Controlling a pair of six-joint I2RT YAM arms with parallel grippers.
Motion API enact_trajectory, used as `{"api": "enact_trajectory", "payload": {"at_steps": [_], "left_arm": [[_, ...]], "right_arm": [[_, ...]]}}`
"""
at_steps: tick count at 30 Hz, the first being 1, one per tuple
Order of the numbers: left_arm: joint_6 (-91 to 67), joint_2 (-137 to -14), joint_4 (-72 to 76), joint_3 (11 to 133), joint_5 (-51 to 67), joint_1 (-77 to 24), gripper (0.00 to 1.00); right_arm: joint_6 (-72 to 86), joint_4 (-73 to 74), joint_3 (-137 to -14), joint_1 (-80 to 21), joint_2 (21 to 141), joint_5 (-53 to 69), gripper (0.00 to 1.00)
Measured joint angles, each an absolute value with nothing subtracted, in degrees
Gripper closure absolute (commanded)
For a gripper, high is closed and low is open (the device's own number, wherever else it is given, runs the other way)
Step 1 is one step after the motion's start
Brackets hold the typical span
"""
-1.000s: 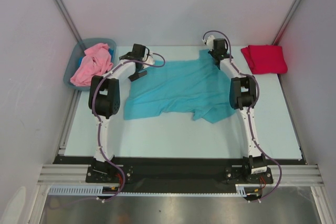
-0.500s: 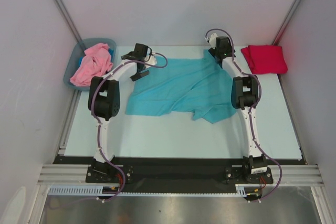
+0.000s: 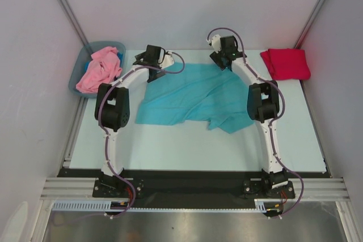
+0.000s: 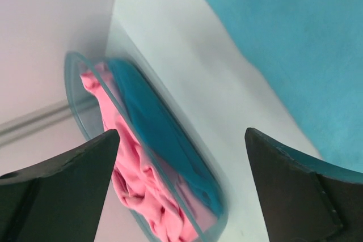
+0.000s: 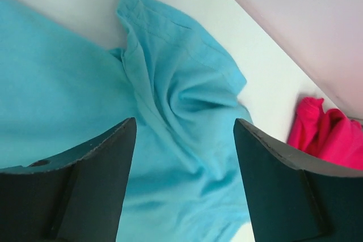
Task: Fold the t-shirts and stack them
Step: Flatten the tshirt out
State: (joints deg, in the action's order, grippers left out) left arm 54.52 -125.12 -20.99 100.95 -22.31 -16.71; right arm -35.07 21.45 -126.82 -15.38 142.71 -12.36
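A teal t-shirt (image 3: 193,96) lies spread and rumpled across the middle of the table. A crimson t-shirt (image 3: 285,63) sits folded at the back right corner. A pink t-shirt (image 3: 100,69) is bunched in the grey-blue bin (image 3: 113,44) at the back left. My left gripper (image 3: 154,71) hangs open over the teal shirt's back left edge; its wrist view shows the pink t-shirt (image 4: 136,179) between empty fingers. My right gripper (image 3: 220,60) stands open above the teal shirt's back right sleeve (image 5: 187,83), holding nothing. The crimson t-shirt (image 5: 329,134) shows at that view's right edge.
The bin stands off the table's back left corner, against the left wall. Plain walls close in the back and both sides. Bare table surface (image 3: 187,148) lies between the teal shirt and the arm bases.
My right gripper opened, let the teal shirt's back right part drop, and shifted left. My left gripper moved a little right, to the shirt's back left edge.
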Motion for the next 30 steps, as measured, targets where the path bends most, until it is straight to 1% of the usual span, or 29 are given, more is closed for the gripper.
{"api": "enact_trajectory", "payload": {"at_steps": [2, 3, 4, 5, 6, 7, 12, 19, 26, 30], "left_arm": [[55.4, -125.1, -19.0, 100.9, -20.4, -17.1, 0.17], [55.9, -125.1, -18.0, 100.9, -19.0, -17.4, 0.40], [56.0, -125.1, -17.3, 100.9, -17.8, -17.6, 0.56], [56.5, -125.1, -16.7, 101.0, -16.7, -17.8, 0.69], [57.2, -125.3, -16.5, 101.2, -15.6, -18.0, 0.94], [57.3, -125.6, -16.2, 101.6, -14.5, -18.1, 1.00], [59.1, -130.0, -14.5, 105.2, -10.1, -18.6, 1.00], [61.1, -134.2, -14.3, 105.6, -5.6, -18.6, 1.00], [63.0, -135.2, -14.5, 105.9, -4.2, -18.6, 1.00], [63.1, -137.9, -16.1, 108.9, -4.1, -18.5, 1.00]], "right_arm": [[-34.9, 22.5, -124.9, -15.3, 140.0, -12.2, 0.24], [-34.9, 22.9, -123.7, -15.1, 138.6, -12.2, 0.24], [-35.0, 23.2, -122.6, -14.9, 137.3, -12.3, 0.24], [-35.0, 23.4, -121.7, -14.7, 136.4, -12.5, 0.24], [-35.2, 23.9, -120.6, -14.5, 135.3, -12.8, 0.24], [-35.2, 24.4, -119.8, -14.3, 134.5, -13.0, 0.24], [-35.7, 26.4, -116.3, -13.0, 132.0, -15.0, 0.23], [-38.3, 27.9, -109.1, -10.9, 128.1, -17.9, 0.23], [-39.5, 29.3, -108.9, -9.6, 126.9, -19.3, 0.23], [-39.7, 29.8, -108.9, -9.6, 126.7, -19.3, 0.23]]}}
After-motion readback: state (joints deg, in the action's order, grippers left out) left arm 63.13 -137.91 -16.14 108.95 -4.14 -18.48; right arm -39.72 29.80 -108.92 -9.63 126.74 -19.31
